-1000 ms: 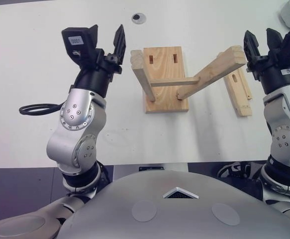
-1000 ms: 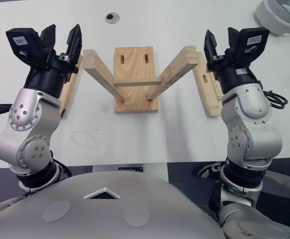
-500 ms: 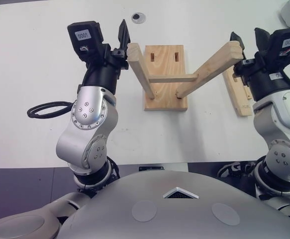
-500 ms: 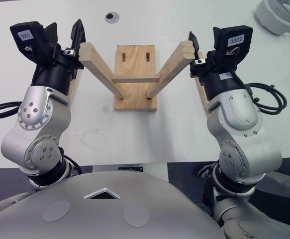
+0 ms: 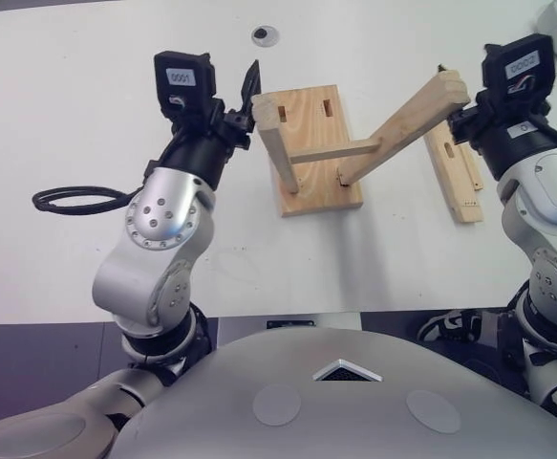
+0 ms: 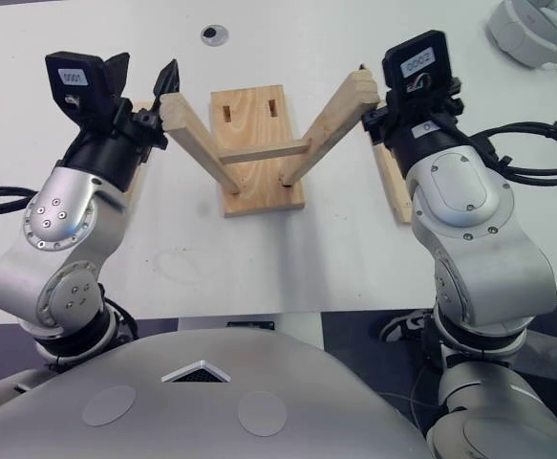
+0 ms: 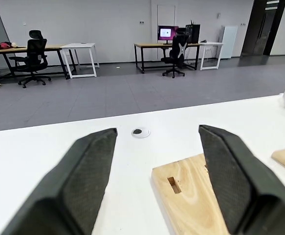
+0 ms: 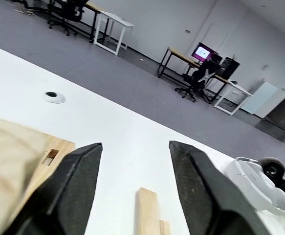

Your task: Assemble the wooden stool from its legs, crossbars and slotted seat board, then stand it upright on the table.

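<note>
Roughly half built: legs (image 5: pixel 402 120) and crossbar (image 5: pixel 335 150) stand, seemingly slotted, on the seat board (image 5: pixel 311 110); further parts (image 5: pixel 455 177) lie on the desk (image 5: pixel 87 239). Left claw (image 7: pixel 157 131) and right claw (image 8: pixel 135 147) gape, empty.

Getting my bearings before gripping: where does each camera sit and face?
Eye views: on the head, looking down at the table; left arm, right arm show.
Left wrist: behind the open left gripper, facing the seat board and grommet.
Right wrist: behind the open right gripper, facing the loose wooden piece.
Shared: both wrist views see the seat board and grommet.
</note>
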